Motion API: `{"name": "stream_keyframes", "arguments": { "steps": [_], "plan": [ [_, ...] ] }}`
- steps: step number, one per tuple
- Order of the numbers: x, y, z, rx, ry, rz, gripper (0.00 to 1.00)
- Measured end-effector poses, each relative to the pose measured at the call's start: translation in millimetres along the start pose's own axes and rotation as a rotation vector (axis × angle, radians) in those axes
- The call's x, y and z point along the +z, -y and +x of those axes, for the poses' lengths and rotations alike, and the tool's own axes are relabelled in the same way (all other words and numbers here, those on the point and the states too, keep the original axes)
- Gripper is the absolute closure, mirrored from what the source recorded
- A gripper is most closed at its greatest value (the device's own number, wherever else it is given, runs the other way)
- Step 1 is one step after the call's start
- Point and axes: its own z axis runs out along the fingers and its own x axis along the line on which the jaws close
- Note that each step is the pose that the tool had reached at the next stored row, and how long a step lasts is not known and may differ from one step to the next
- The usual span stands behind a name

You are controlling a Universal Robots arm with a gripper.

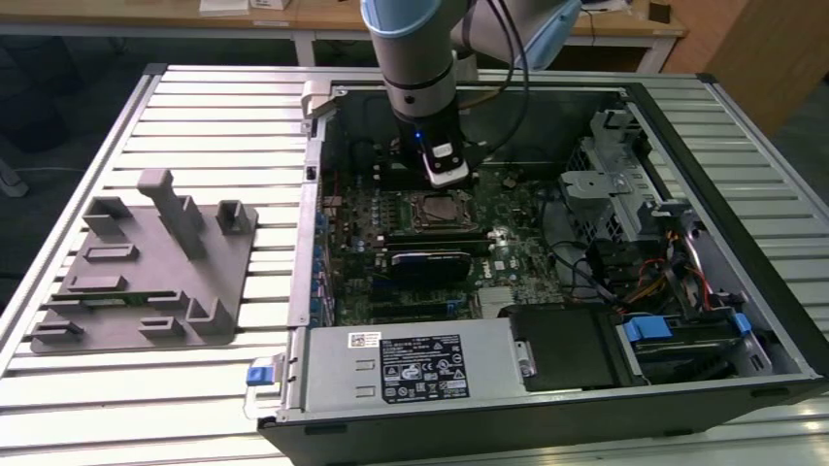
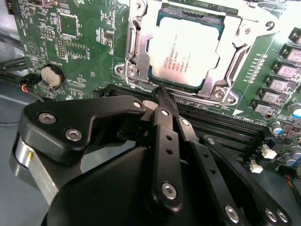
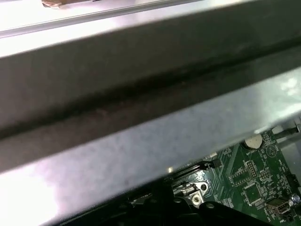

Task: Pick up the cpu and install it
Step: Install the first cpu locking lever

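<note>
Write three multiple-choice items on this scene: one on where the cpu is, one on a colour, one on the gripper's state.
1. Where is the cpu?
A. In the motherboard socket
B. On the grey fixture
C. Between the gripper's fingers

2. What colour is the motherboard?
A. Red
B. Green
C. White

3. How is the gripper now?
A. Shut on the cpu
B. Wide open around the cpu
C. Shut and empty

Answers:
1. A, since in the second wrist view the cpu lies flat inside the metal socket frame.
2. B, since the board around the socket is green in both wrist views.
3. C, since the black fingers meet at their tips beside the socket with nothing between them.
</note>
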Motion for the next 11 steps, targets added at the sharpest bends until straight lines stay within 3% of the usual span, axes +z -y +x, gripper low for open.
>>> {"name": "stream_keyframes", "arguments": {
  "steps": [5,11],
  "plan": [
    [0.6,0.3,0.2,0.004,0.0006,0.0010,0.89],
    [1.2,0.3,0.3,0.007,-0.0036,-0.0110,0.89]
  ]
}}
